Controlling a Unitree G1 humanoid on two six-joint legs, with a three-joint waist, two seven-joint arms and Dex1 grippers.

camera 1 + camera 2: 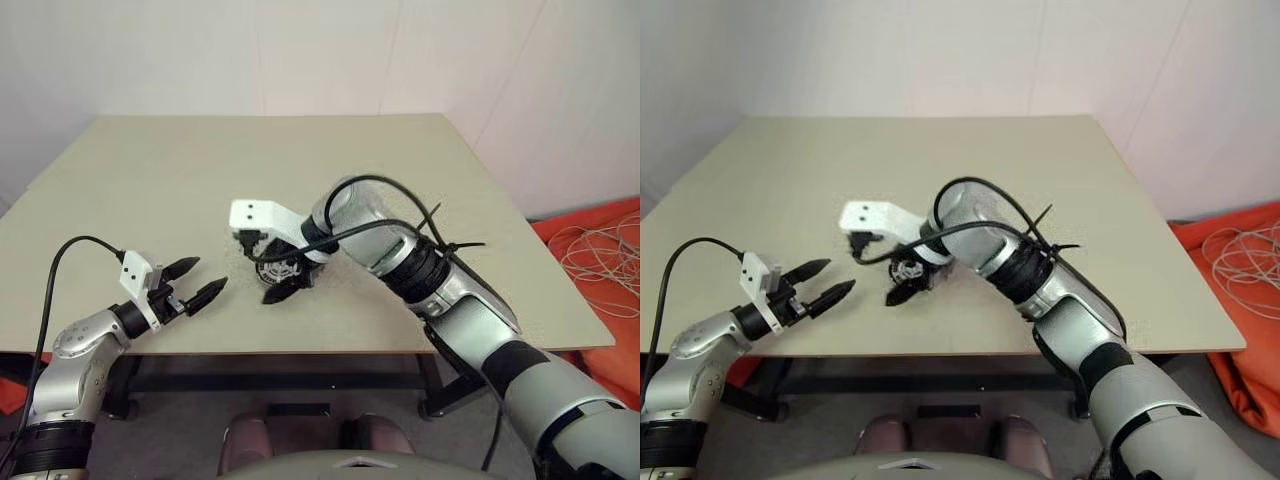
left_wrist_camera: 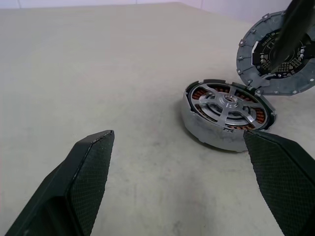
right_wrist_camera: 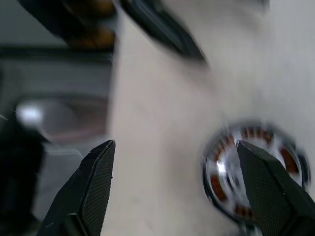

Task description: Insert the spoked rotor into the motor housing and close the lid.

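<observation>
The motor housing, a short silver cylinder with copper-brown windings, sits on the table. The spoked rotor lies inside it, pale spokes facing up. Just to the right of the housing the dark grey lid stands tilted up on its edge. One finger of my right gripper crosses in front of the lid; contact cannot be told. My right gripper hangs over the housing, open with nothing between its fingers. My left gripper waits open a short way to the housing's left, pointing at it.
The beige table has bare surface all around the housing, which lies near the front edge. On the floor to the right lie an orange cloth and a coil of pale cable.
</observation>
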